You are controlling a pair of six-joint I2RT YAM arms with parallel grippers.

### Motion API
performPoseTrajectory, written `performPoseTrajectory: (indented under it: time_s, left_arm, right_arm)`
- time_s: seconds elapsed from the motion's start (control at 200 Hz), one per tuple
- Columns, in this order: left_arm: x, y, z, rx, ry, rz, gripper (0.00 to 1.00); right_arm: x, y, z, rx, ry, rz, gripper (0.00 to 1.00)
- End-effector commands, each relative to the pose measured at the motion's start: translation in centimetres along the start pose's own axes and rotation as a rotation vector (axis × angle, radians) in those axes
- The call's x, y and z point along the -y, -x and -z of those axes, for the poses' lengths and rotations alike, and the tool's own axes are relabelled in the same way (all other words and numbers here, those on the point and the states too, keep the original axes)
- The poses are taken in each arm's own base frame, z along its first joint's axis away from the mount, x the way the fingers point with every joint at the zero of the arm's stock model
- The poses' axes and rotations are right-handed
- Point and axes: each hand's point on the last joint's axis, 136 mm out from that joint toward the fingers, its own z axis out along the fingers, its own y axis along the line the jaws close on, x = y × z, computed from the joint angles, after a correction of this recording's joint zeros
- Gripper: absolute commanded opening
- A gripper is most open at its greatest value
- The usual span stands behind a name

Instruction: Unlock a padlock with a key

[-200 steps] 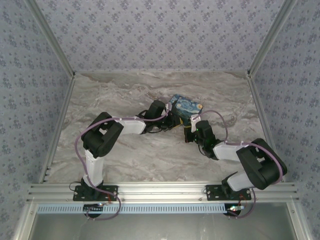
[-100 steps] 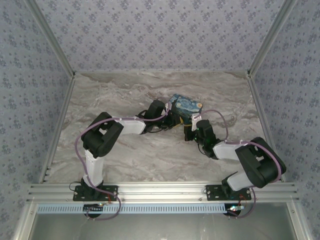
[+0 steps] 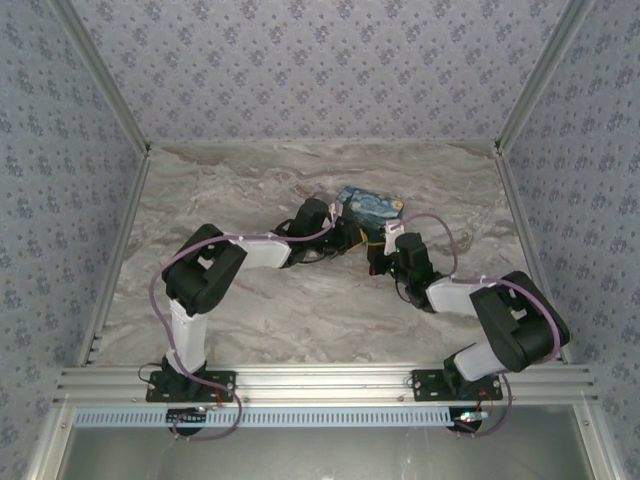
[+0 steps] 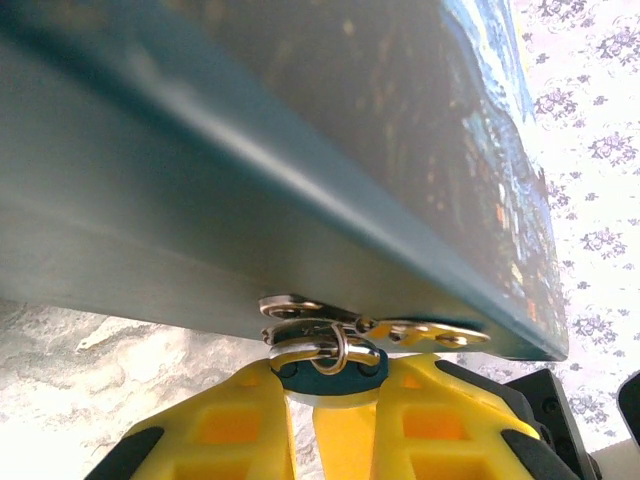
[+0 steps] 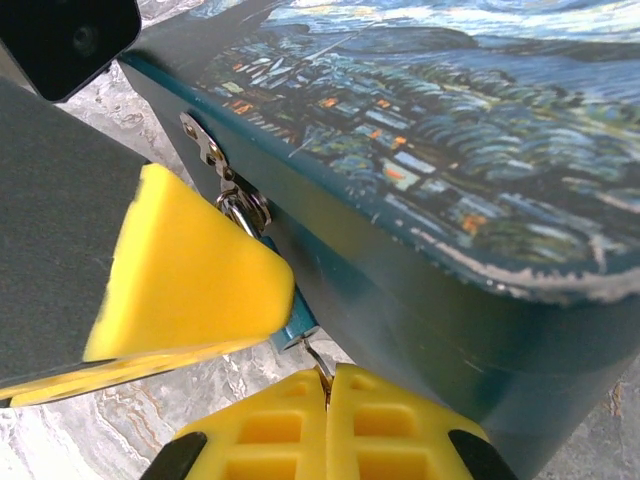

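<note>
Your left tool (image 4: 318,385) is clenched on the teal padlock (image 4: 335,368), steadying it where its shackle hangs through the hasp (image 4: 300,306) of the starry-night box (image 4: 300,150). Your right tool (image 5: 328,385) pinches the key (image 5: 318,362), tip at the padlock's underside. That grip likely keeps the keyway from swinging away.

The top camera looked down from behind; both wrist cameras, very close, shared the padlock (image 4: 330,366) and box (image 4: 300,150).
</note>
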Motion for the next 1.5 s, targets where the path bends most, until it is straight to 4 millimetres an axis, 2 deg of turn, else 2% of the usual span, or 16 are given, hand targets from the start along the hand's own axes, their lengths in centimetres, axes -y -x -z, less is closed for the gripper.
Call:
performPoseTrajectory:
  time_s: [0.0, 0.105, 0.215, 0.345, 0.44, 0.625, 0.77, 0.909, 1.014, 1.189, 1.494]
  left_arm:
    - [2.7, -1.4, 0.6, -0.044, -0.074, -0.018, 0.17]
    - [2.9, -1.3, 0.5, -0.043, -0.084, -0.012, 0.16]
    - [2.7, -1.3, 0.4, -0.043, -0.083, -0.01, 0.17]
    - [2.2, -1.2, 0.0, -0.042, -0.08, 0.009, 0.17]
    - [1.8, -1.1, -0.4, -0.039, -0.08, 0.022, 0.18]
    - [0.6, -0.8, -0.7, -0.028, -0.048, 0.032, 0.34]
    - [-0.9, -0.4, -0.5, -0.012, -0.019, 0.044, 0.43]
    - [-2.0, 0.0, 0.6, 0.013, -0.001, 0.065, 0.49]
    - [-2.5, 0.5, 1.8, 0.042, 0.018, 0.061, 0.53]
    - [-3.2, 1.5, 3.6, 0.083, 0.033, 0.052, 0.54]
    - [-2.8, 1.3, 3.1, 0.086, -0.051, 0.103, 0.45]
  right_arm:
    - [-2.3, 5.7, 0.0, 0.164, 0.096, -0.006, 0.0]
    - [-2.4, 6.2, -0.1, 0.174, 0.107, -0.016, 0.0]
    - [-2.3, 5.5, -0.1, 0.158, 0.103, -0.025, 0.0]
    - [-1.3, 3.3, -0.3, 0.108, 0.069, -0.074, 0.0]
    - [-0.9, 0.8, -0.4, 0.057, 0.055, -0.122, 0.0]
    - [0.3, -2.4, -0.4, -0.001, -0.005, -0.187, 0.0]
    - [0.1, -3.6, -0.7, -0.032, -0.013, -0.226, 0.0]
    - [0.0, -4.7, -1.0, -0.062, -0.023, -0.248, 0.0]
    - [0.1, -5.0, -1.0, -0.066, -0.029, -0.278, 0.0]
    - [-0.5, -4.3, -0.9, -0.063, -0.009, -0.354, 0.0]
    - [-1.9, -2.9, -0.9, -0.065, 0.051, -0.533, 0.0]
